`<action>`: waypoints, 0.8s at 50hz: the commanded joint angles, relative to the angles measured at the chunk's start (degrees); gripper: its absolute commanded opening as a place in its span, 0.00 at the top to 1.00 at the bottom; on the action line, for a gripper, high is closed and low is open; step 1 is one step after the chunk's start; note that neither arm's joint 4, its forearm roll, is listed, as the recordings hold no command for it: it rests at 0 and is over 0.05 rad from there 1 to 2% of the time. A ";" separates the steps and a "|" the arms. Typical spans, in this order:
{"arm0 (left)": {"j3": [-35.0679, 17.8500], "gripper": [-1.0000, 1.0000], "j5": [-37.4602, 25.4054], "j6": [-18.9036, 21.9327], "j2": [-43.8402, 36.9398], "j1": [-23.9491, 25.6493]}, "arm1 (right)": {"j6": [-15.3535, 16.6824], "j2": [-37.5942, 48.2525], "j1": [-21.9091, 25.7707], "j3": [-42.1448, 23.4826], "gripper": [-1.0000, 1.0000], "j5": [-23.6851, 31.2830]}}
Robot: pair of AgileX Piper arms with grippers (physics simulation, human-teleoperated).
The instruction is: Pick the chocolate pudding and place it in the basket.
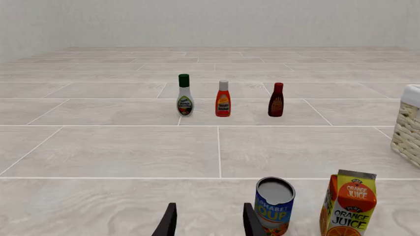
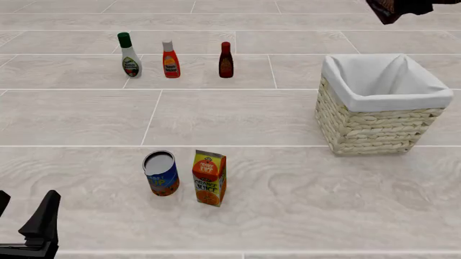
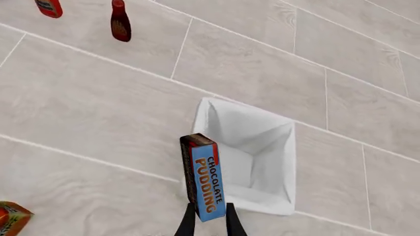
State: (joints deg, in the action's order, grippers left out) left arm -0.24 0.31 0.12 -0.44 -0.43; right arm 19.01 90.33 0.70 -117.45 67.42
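The chocolate pudding, a dark brown box with a blue label, is upright between the fingers of my right gripper, which is shut on it. It hangs high above the near rim of the basket, whose white lining looks empty. In the front view the pale wicker basket stands at the right, and the pudding shows only as a dark shape at the top edge above it. My left gripper is open and low at the near left, holding nothing.
A blue can and an orange juice carton stand side by side in the near middle, just right of my left gripper. Three bottles stand in a row at the far left: white, orange, dark red.
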 commanded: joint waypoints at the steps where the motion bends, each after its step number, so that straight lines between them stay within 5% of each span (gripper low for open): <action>1: -0.13 0.00 -0.23 0.00 0.11 0.42 | -0.72 -0.10 -2.61 1.62 1.00 -0.76; 40: -0.13 0.00 -0.23 -0.01 0.11 0.40 | 0.87 6.52 -7.25 4.95 1.00 -5.08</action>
State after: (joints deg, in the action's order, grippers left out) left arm -0.24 0.31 0.12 -0.44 -0.44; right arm 19.89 95.06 -5.70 -111.82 62.23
